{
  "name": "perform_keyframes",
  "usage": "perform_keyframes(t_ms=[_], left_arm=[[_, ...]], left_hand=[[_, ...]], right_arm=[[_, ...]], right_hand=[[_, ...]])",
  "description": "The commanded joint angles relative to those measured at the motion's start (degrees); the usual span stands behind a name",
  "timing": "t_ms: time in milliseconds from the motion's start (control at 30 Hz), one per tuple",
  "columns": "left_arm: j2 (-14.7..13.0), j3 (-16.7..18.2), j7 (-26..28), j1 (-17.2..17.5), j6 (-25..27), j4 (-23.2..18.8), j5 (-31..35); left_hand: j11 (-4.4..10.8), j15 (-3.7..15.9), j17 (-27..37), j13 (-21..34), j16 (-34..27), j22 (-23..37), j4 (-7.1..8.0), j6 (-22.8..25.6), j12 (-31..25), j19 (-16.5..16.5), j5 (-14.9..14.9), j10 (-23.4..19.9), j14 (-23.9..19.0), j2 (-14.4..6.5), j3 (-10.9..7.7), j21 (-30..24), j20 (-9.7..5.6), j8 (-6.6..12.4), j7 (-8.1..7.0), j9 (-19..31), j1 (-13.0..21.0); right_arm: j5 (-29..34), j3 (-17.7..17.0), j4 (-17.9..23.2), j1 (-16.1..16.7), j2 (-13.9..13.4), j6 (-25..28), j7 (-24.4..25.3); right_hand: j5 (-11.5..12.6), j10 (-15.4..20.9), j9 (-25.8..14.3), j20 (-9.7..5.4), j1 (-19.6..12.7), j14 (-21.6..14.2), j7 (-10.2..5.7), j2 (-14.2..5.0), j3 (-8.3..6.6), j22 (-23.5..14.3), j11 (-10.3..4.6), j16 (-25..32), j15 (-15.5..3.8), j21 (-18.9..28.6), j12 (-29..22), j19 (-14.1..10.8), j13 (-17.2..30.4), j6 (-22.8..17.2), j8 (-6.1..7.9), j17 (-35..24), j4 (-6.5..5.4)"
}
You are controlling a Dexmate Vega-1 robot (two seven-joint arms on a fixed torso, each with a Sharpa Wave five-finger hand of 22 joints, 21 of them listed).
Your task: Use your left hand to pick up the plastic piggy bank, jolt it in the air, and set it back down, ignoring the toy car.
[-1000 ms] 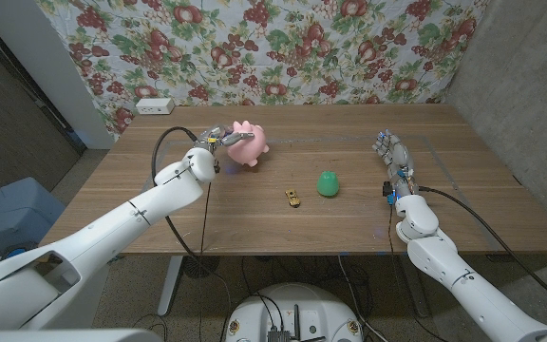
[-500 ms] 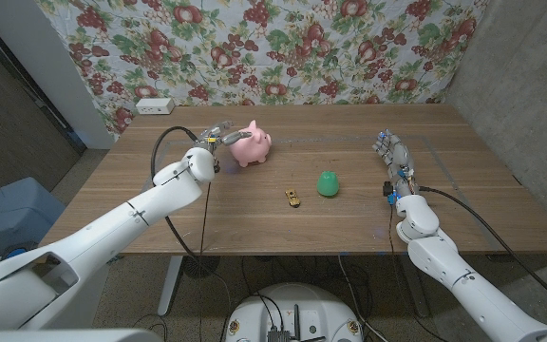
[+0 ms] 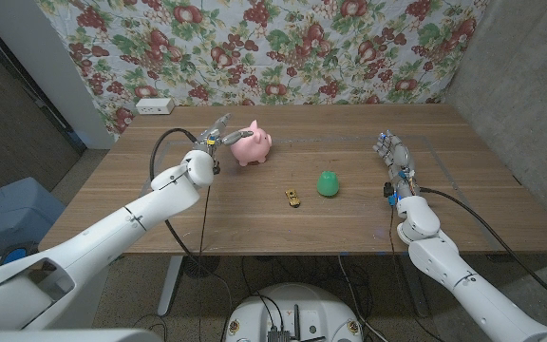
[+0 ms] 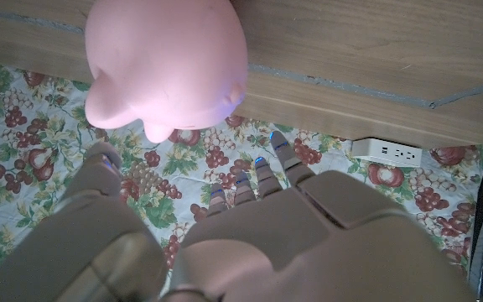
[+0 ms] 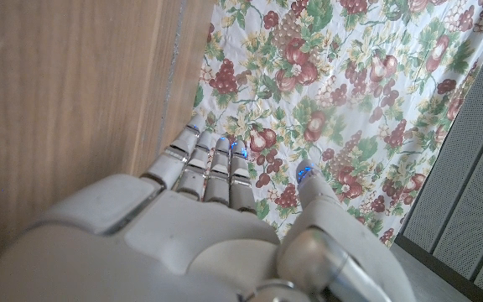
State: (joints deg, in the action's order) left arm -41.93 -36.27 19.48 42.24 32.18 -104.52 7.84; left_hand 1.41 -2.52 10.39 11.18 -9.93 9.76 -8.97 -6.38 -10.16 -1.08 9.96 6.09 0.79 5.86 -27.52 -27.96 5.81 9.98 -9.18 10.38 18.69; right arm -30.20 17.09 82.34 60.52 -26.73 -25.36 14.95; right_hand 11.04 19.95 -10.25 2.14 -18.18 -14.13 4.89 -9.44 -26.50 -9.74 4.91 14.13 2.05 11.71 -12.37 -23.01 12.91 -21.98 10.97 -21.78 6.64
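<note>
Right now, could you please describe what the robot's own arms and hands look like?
Both arms have smooth, rounded white shells. A black cable loops from the left arm near its wrist, and another trails from the right arm. The left hand and right hand are pale grey with metallic, segmented fingers; small blue lights glow at the fingertips in both wrist views.

Wooden table [image 3: 349, 237], plank-grained, a thin seam running across its top, standing on a pale metal leg at the left. Floral cloth [image 3: 283, 47], printed with red fruit and green leaves on white, hanging as a backdrop behind the table's far edge. White power strip [image 3: 154, 106] lying at the far left corner of the table. Grey textured wall [image 3: 530, 85] rising at the right. Pale upright panel [image 3: 41, 66] leaning at the left beside a dark wall. Blue bin [image 3: 12, 214] sitting on the floor at lower left. Light falling evenly.
</note>
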Motion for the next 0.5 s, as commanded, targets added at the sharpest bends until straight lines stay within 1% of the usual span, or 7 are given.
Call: perform_keyframes(t_ms=[33, 133, 233, 333, 433, 500], left_arm=[[0.6, 3.2, 5.8, 4.0, -12.6, 2.7, -0.4], [0.9, 4.2, 6.6, 4.9, -17.0, 4.0, -1.0], [1.3, 5.2, 7.1, 5.7, -21.8, 5.7, -2.0], [1.7, 6.2, 6.9, 6.3, -25.8, 7.1, -3.5], [2.2, 7.2, 6.2, 6.8, -30.4, 8.9, -5.3], [2.4, 7.7, 5.4, 7.0, -33.2, 9.9, -6.3]], left_hand=[[0.05, -0.17, 0.0, -0.1, 0.0, 0.1, -0.1, -1.7, 0.0, -0.8, 0.0, 1.9, 1.7, -0.5, -0.05, 0.9, 0.04, 0.06, -0.13, 0.1, -0.5], [0.22, -0.21, 0.0, -0.1, 0.0, 0.1, 0.06, -2.0, 0.1, -1.0, -0.1, 2.6, 2.3, -0.5, 0.12, 1.3, 0.04, 0.15, -0.19, 0.1, -0.9], [-0.06, -0.1, 0.1, -0.2, 0.0, 0.1, 0.4, -2.3, 0.1, -1.2, -0.2, 3.4, 3.0, -0.4, 0.45, 1.6, 0.13, 0.21, -0.25, 0.1, -1.8], [-0.01, 0.25, 0.3, -0.2, -0.3, 0.1, 1.24, -1.7, -0.3, -1.1, -0.2, 3.4, 3.3, -0.8, 0.94, 2.0, 0.15, 0.59, -0.58, 0.0, -3.6], [0.16, 0.51, 0.4, -0.3, -0.5, 0.2, 1.91, -1.4, -0.4, -1.2, -0.1, 3.5, 3.6, -1.3, 1.23, 2.4, -0.01, 0.74, -0.58, -0.1, -5.0], [0.42, 0.6, 0.4, -0.4, -0.7, 0.2, 2.55, -0.3, -0.7, -1.1, -0.1, 3.1, 3.6, -1.8, 1.53, 2.8, -0.14, 1.16, -0.45, -0.1, -6.5]], right_arm=[[0.0, -0.1, 0.5, 0.4, -0.3, 0.0, 0.0], [0.1, -0.2, 0.6, 0.5, -0.4, 0.1, 0.0], [0.1, -0.2, 0.8, 0.6, -0.5, 0.1, 0.1], [0.2, -0.2, 1.1, 0.7, -0.6, 0.2, 0.2], [0.5, -0.2, 1.4, 0.9, -0.7, 0.3, 0.4], [0.4, -0.3, 1.6, 1.0, -0.7, 0.3, 0.4]], right_hand=[[0.3, 0.2, -0.2, 0.08, 0.3, -0.3, -0.11, -0.06, -0.07, -0.3, 0.12, 0.1, 0.17, -0.2, 0.2, -0.4, 0.2, -0.1, -0.04, -0.2, -0.22], [0.3, 0.2, -0.2, 0.07, 0.3, -0.3, -0.14, -0.04, -0.06, -0.3, 0.17, 0.1, 0.12, -0.2, 0.2, -0.4, 0.2, -0.1, -0.04, -0.2, -0.22], [0.3, 0.1, -0.2, 0.12, 0.4, -0.3, -0.13, -0.01, -0.03, -0.3, 0.02, 0.1, 0.22, -0.2, 0.2, -0.4, 0.1, -0.1, -0.04, -0.2, -0.22], [0.3, 0.1, -0.2, 0.11, 0.4, -0.3, -0.13, 0.06, 0.02, -0.3, 0.14, 0.1, 0.24, -0.2, 0.2, -0.3, 0.1, -0.1, -0.05, -0.2, -0.23], [0.3, 0.0, -0.2, 0.12, 0.5, -0.2, -0.09, 0.12, 0.08, -0.3, 0.18, 0.0, 0.22, -0.2, 0.2, -0.3, 0.1, -0.1, -0.06, -0.1, -0.23], [0.3, 0.0, -0.2, 0.1, 0.5, -0.1, -0.1, 0.17, 0.11, -0.3, 0.24, 0.0, 0.25, -0.2, 0.2, -0.3, 0.1, -0.1, -0.05, -0.1, -0.24]])
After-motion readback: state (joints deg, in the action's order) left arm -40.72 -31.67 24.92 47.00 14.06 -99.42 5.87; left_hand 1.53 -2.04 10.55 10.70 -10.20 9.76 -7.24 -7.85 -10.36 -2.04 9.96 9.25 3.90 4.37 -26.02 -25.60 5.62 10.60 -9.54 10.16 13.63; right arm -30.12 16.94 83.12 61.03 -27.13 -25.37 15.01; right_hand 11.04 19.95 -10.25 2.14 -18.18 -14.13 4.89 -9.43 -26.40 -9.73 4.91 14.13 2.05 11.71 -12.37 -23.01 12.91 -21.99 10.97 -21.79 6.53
